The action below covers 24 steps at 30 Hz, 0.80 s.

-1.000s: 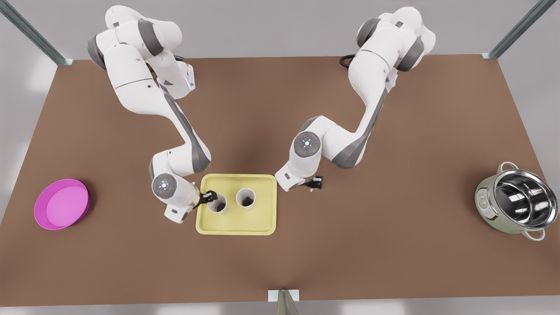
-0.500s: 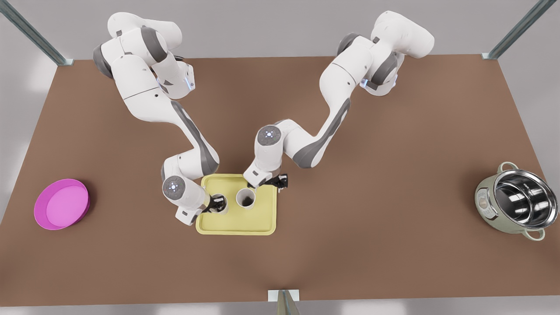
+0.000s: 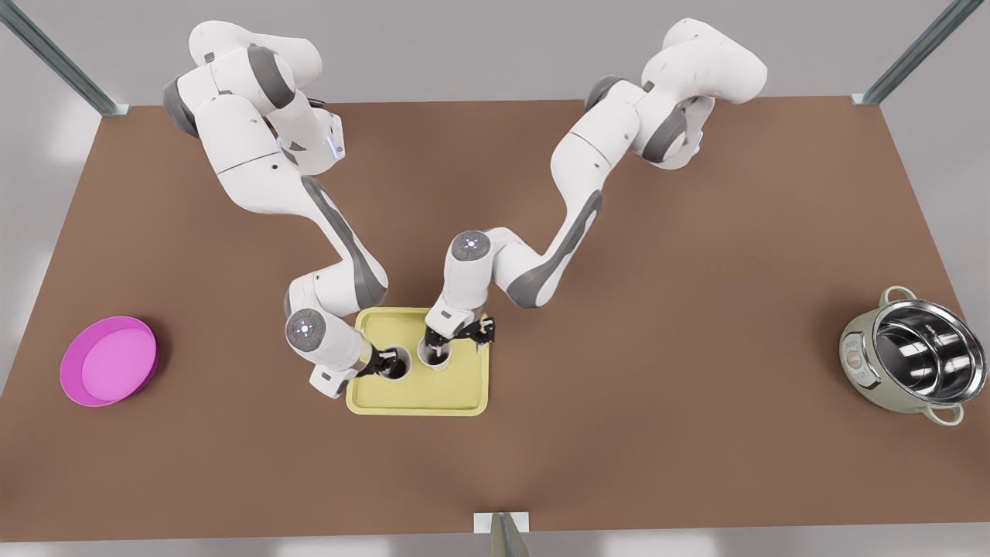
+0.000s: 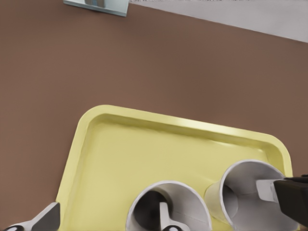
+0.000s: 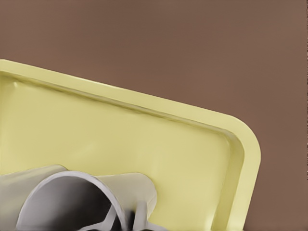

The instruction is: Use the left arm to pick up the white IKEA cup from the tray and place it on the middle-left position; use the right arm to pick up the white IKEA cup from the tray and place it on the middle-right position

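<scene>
On the brown surface (image 3: 619,433) you see the flat pale-yellow tray (image 3: 464,391) with both white cups. The left tool (image 3: 384,361) straddles the rim of the left cup (image 3: 398,370); the right tool (image 3: 438,343) covers part of the right cup (image 3: 438,357). Whether either grips, I cannot tell.

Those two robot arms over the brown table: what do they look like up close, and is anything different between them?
Both are glossy white, rounded, jointed arms with grey joint covers and round grey caps carrying small lit dots. The left arm ends in a small black left gripper behind a brass-coloured wrist ring; the right arm has a plain white wrist and a black right gripper.
</scene>
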{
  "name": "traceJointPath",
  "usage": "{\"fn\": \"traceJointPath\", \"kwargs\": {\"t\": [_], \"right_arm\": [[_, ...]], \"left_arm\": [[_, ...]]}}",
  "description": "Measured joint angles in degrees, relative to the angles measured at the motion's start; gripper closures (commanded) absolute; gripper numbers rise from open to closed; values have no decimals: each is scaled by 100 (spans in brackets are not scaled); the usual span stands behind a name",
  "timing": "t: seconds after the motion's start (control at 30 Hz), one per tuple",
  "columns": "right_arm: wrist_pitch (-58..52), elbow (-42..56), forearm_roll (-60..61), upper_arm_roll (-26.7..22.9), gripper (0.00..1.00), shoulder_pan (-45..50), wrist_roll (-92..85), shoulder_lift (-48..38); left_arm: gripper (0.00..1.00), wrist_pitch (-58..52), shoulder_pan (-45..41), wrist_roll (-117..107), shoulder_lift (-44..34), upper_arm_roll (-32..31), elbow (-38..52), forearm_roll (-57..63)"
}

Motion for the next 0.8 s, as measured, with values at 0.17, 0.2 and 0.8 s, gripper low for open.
{"fn": "traceJointPath", "kwargs": {"t": [0.17,0.2,0.8], "right_arm": [[6,0,24,1,77,-10,-12,-13],[5,0,27,0,77,-35,-16,-66],[-38,-1814,580,-1101,77,-602,-876,-1606]], "left_arm": [[0,179,-70,-216,156,167,-6,3],[0,194,-90,-252,159,175,-10,3],[90,123,-242,-768,131,140,-6,82]]}}
